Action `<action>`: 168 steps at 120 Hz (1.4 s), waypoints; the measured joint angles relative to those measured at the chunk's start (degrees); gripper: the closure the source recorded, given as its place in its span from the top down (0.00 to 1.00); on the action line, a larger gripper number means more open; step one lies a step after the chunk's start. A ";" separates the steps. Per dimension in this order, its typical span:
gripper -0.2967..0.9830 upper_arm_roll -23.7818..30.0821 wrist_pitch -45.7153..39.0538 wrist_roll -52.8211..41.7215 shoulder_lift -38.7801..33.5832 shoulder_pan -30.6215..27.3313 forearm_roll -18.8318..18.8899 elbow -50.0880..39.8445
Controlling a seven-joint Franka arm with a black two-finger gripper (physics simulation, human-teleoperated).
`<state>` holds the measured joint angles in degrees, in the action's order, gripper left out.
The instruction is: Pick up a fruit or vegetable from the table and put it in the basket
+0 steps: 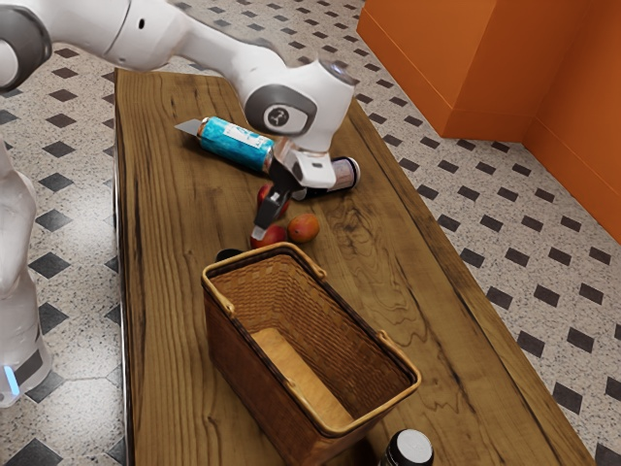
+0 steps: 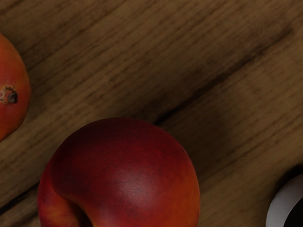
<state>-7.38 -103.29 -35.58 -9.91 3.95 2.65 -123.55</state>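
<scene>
In the exterior view, my gripper (image 1: 264, 229) points down at a red fruit (image 1: 276, 234) low over the table, its near side overlapping the fruit. I cannot tell whether it is open or shut on the fruit. The same kind of smooth red-orange fruit (image 2: 130, 165) looms large at the wrist view's lower edge. An orange fruit (image 1: 304, 228) rests beside the red one; part of it (image 2: 12, 90) is in the wrist view too. More red shows behind the gripper (image 1: 263, 195). The wicker basket (image 1: 247, 383) stands upright just this side of the fruits, its handles folded down.
A blue-wrapped bottle (image 1: 236, 145) and a dark can-like container (image 1: 345, 174) lie beyond the hand on the wooden table (image 1: 165, 291). A white-topped jar (image 1: 413, 448) stands by the basket's near end. Some small black thing (image 1: 228, 254) sits at its far corner.
</scene>
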 joint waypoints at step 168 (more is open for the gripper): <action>0.77 -0.01 -3.91 -0.56 2.06 0.00 0.02 -2.86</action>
<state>-7.39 -107.20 -36.14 -7.85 3.94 2.67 -126.41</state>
